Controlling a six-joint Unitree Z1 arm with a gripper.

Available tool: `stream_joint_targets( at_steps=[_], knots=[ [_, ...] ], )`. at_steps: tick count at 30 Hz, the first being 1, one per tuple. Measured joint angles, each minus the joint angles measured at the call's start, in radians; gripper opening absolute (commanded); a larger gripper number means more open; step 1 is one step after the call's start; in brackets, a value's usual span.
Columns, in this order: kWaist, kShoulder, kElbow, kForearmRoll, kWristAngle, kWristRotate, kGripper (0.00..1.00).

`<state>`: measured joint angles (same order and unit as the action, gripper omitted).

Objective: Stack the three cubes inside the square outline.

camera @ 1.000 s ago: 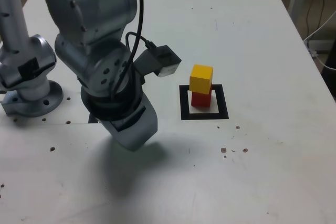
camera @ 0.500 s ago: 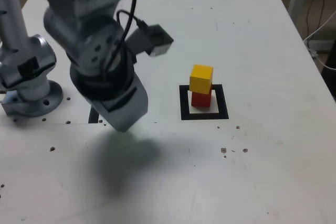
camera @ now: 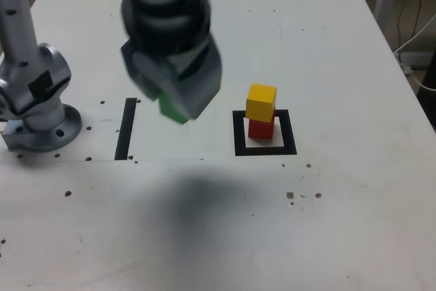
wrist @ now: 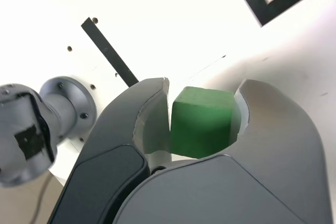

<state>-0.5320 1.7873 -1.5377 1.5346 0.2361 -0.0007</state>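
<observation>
The small matte green cube sits clamped between the two grey jaws of the pincer, one jaw pressed on each of two opposite faces. In the exterior view only a sliver of the green cube shows under the pincer, left of centre in the frame and lifted off the white worktop, with a soft shadow below it in the lower middle. A cube has no long axis; in the wrist view its top face is tilted a little, and one flat side faces the camera.

The small matte yellow cube rests on the small matte red cube, turned slightly relative to it, and the pair stands inside the black tape square outline just right of centre. The red cube sits toward the square's far side, leaving white centre bare in front.

A straight black tape strip lies left of the pincer, running near to far. The arm's silver base stands at the left edge.
</observation>
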Motion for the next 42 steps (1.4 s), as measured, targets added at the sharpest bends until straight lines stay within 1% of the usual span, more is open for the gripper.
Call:
stream_joint_targets(
  at_steps=[3, 5, 7, 9, 12, 15, 19, 26, 31, 36, 42],
  knots=[
    [0.067, 0.004, -0.054, 0.017, -0.016, 0.0, 0.24],
    [0.092, 0.008, -0.072, 0.02, -0.02, -0.001, 0.24],
    [0.129, 0.019, -0.102, 0.024, -0.039, -0.011, 0.24],
    [0.166, 0.026, -0.119, 0.024, -0.044, -0.018, 0.24],
    [0.214, 0.05, -0.149, 0.024, -0.066, -0.031, 0.24],
    [0.261, 0.081, -0.175, 0.024, -0.077, -0.04, 0.24],
    [0.292, 0.108, -0.188, 0.024, -0.078, -0.056, 0.24],
    [0.305, 0.17, -0.235, 0.023, -0.069, -0.07, 0.24],
    [0.306, 0.207, -0.276, 0.023, -0.056, -0.071, 0.24],
    [0.308, 0.23, -0.31, 0.023, -0.031, -0.066, 0.24],
    [0.322, 0.242, -0.309, 0.023, -0.024, -0.055, 0.24]
  ],
)
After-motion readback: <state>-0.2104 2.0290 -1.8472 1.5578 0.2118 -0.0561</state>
